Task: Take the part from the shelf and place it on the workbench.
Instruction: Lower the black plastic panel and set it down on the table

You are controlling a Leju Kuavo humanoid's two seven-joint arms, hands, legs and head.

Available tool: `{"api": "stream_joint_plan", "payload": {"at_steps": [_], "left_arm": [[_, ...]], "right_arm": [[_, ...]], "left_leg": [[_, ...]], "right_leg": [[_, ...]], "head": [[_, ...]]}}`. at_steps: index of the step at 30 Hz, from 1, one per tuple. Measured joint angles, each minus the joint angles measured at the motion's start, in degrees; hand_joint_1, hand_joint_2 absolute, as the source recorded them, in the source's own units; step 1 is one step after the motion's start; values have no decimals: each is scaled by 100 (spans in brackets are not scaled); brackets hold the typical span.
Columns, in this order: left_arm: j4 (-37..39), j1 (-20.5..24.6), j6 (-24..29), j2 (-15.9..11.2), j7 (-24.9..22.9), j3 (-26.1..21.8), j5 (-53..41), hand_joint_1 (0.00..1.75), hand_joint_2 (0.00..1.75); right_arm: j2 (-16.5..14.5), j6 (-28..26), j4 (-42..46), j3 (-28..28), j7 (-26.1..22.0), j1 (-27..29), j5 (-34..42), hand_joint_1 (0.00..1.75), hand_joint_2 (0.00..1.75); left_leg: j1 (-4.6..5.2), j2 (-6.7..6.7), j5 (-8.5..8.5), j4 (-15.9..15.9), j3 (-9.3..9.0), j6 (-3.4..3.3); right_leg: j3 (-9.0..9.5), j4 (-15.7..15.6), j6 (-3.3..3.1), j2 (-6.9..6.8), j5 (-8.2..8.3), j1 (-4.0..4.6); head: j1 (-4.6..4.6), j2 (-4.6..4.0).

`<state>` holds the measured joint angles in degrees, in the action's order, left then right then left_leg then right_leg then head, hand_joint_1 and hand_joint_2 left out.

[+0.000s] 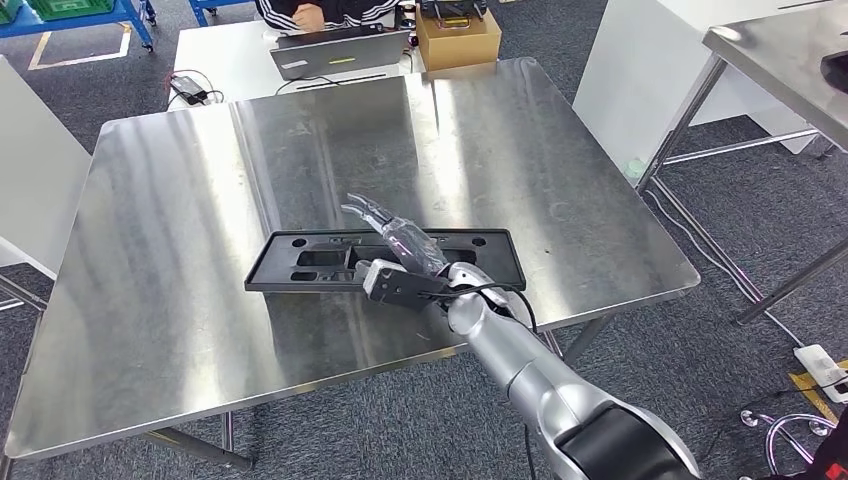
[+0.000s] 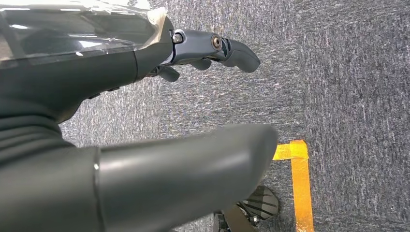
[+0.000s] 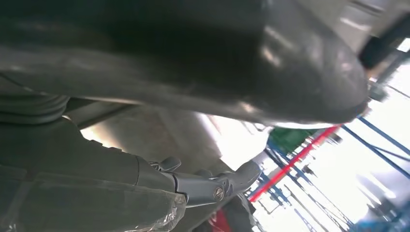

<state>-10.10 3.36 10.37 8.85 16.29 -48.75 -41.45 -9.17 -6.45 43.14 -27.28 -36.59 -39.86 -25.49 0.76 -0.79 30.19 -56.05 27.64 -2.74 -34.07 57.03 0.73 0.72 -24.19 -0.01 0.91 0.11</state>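
A long flat black part [image 1: 300,262] with cut-outs lies flat on the steel workbench [image 1: 190,200], near its front middle. My right hand [image 1: 398,245] reaches over the part's middle from the front right, fingers stretched out above it; I cannot tell whether they touch it. In the right wrist view the thick thumb [image 3: 251,63] and the dark fingers [image 3: 217,186] stand apart with nothing between them. My left hand [image 2: 96,72] hangs over grey carpet, its fingers [image 2: 227,48] apart from the thumb [image 2: 183,164], holding nothing.
A person sits at a white table behind the workbench with a laptop [image 1: 340,52] and a cardboard box [image 1: 458,38]. A second steel table [image 1: 780,50] stands at the right. A power strip [image 1: 825,370] lies on the floor; yellow tape [image 2: 300,183] marks the carpet.
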Motion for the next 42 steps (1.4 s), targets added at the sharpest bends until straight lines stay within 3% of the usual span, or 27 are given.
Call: {"api": "stream_joint_plan", "payload": {"at_steps": [5,15,18,22,24,34,42], "left_arm": [[0,-1,15,-4,-5,-72,-1,0,0],[0,0,26,-7,-5,-99,-1,0,0],[0,-2,107,-6,-4,-117,4,0,0],[0,-6,202,-7,19,-140,5,0,0],[0,-7,213,-8,28,-151,5,0,0],[0,-8,127,-27,123,-215,3,0,0],[0,-14,56,-114,281,-226,-37,0,0]], "right_arm": [[46,175,622,-8,-64,195,620,0,0],[80,241,961,-9,-80,289,781,0,0],[111,624,1462,24,-76,503,1622,0,0],[177,1788,2268,208,234,898,3419,0,0],[225,2078,2575,290,310,1061,3812,0,0],[357,2495,3161,420,323,1413,4265,0,0],[497,2762,4165,482,-94,2389,4332,0,0]], "left_leg": [[0,0,0,0,1,0],[0,0,1,0,0,2],[0,0,2,0,-1,3],[0,-1,4,0,1,6],[0,0,7,1,3,9],[0,-1,10,0,-2,13],[-1,-2,14,3,4,15]], "right_leg": [[-1,0,0,0,0,0],[0,0,0,0,0,0],[-1,0,0,0,0,0],[-1,0,-1,0,-1,1],[-1,0,-1,1,-2,0],[0,-1,-1,1,-2,1],[-2,-1,-2,1,-5,1]], "head": [[0,0],[1,0],[0,0],[1,0],[1,0],[1,0],[1,0]]}}
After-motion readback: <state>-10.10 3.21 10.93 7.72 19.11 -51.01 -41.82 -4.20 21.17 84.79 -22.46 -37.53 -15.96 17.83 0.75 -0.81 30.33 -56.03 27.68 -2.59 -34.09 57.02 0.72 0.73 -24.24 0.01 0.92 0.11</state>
